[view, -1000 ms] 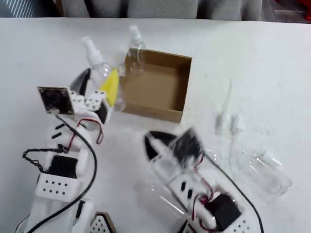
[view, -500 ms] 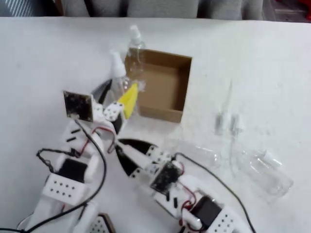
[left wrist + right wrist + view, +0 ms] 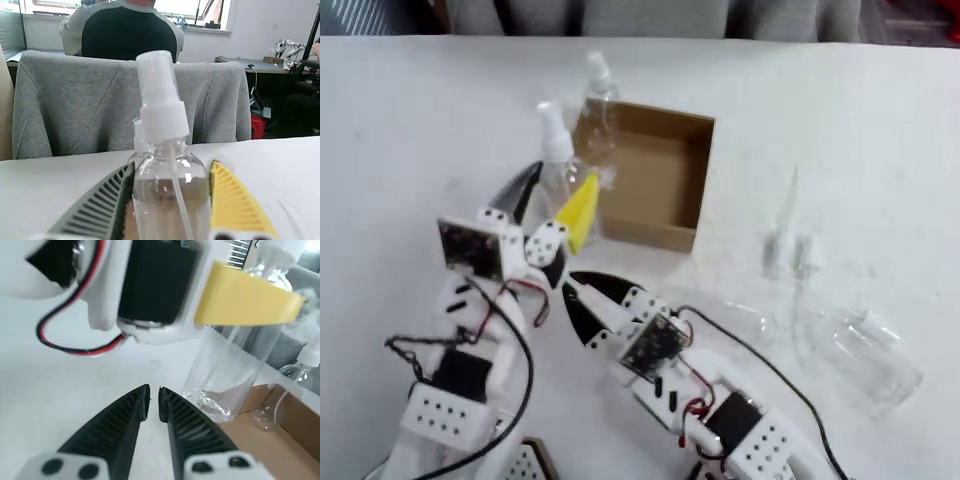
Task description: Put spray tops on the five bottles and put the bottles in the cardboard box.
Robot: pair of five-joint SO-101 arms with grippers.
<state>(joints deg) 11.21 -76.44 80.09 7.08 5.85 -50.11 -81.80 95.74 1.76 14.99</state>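
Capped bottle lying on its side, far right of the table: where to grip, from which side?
Likely the body of the lying bottle, mid-length, coming straight down and closing across its width. It lies flat on the table, and the slim spray top at one end offers little hold.

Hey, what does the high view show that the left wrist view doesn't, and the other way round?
High view adds the cardboard box, loose spray tops and lying bottles on the table, plus the right gripper. Left wrist view adds the dip tube inside the held bottle and a desk behind. Both show the left gripper clamping that bottle, with a second capped bottle behind it.
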